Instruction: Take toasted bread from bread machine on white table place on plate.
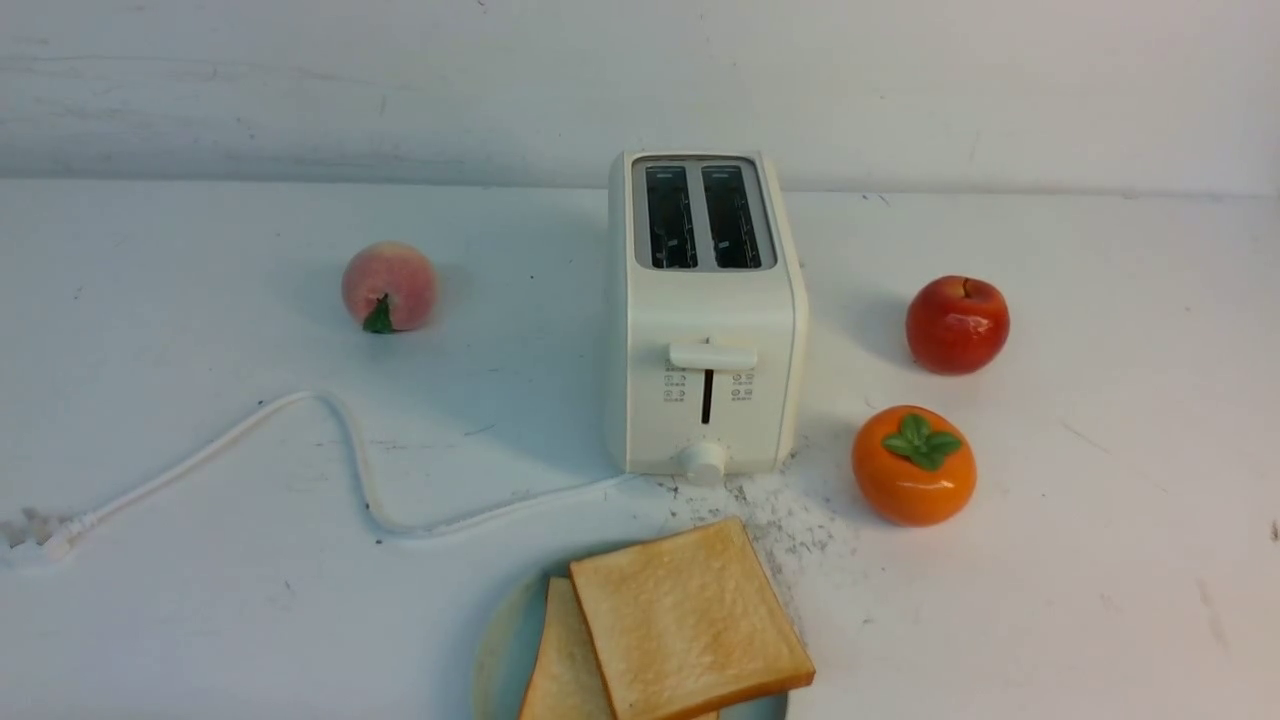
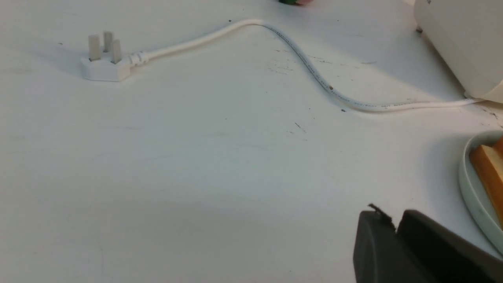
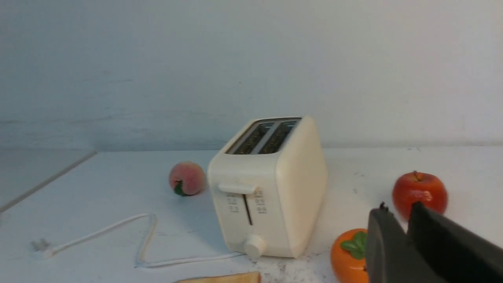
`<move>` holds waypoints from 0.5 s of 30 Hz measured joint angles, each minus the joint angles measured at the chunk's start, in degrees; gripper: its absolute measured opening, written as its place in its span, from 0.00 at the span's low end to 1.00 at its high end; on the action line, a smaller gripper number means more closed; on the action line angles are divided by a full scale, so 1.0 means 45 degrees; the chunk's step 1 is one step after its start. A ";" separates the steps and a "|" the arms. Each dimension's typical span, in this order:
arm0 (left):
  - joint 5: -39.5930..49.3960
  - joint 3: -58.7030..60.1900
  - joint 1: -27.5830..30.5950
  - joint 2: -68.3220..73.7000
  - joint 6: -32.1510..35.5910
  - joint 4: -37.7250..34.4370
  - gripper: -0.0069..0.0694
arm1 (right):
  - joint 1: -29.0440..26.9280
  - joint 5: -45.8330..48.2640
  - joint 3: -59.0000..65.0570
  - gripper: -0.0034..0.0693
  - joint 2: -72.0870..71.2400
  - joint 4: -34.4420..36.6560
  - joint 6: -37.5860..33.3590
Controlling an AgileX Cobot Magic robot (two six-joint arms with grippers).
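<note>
Looking at the front view, both slices of toasted bread point(image 1: 688, 620) lie on the plate point(image 1: 500, 650) at the bottom centre of the frame, the upper slice overlapping the lower one and reaching over the plate rim toward the right. The bread machine point(image 1: 705, 315) stands upright in the middle of the frame, and its two slots look dark and empty. So I judge that the task is nearly finished, and the step in hand is only to pull the arms away cleanly.

The left gripper point(image 2: 393, 232) shows in the lower right of the left wrist view, just above the table point(image 2: 196, 177) and near the plate rim point(image 2: 471, 196). Its jaws are pressed together and grasp nothing. The right gripper point(image 3: 404, 228) shows in the lower right of the right wrist view, also with jaws closed on nothing, and it is in front of the persimmon point(image 3: 347, 253) and the apple point(image 3: 419, 193).

To do this well, I think each arm should first rise and then go back, so the left one does not push the plate and the right one does not touch the fruits. The cord point(image 1: 350, 470) curves across the left part of the table, its right end close behind the plate, and the peach point(image 1: 389, 287) is farther left of the bread machine.
</note>
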 joint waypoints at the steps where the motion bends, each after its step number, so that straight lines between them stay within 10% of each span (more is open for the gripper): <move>1: 0.0000 0.0000 0.0000 0.0000 0.0000 0.0000 0.19 | 0.0000 -0.0020 0.0000 0.18 0.0000 0.0321 -0.0334; 6: 0.0000 0.0000 0.0000 0.0000 0.0000 0.0000 0.19 | 0.0000 -0.0224 0.0000 0.18 0.0000 0.3437 -0.3540; 15: 0.0000 0.0000 0.0000 0.0000 0.0000 0.0000 0.20 | -0.1209 -0.0174 0.0837 0.20 -0.0501 0.3610 -0.4166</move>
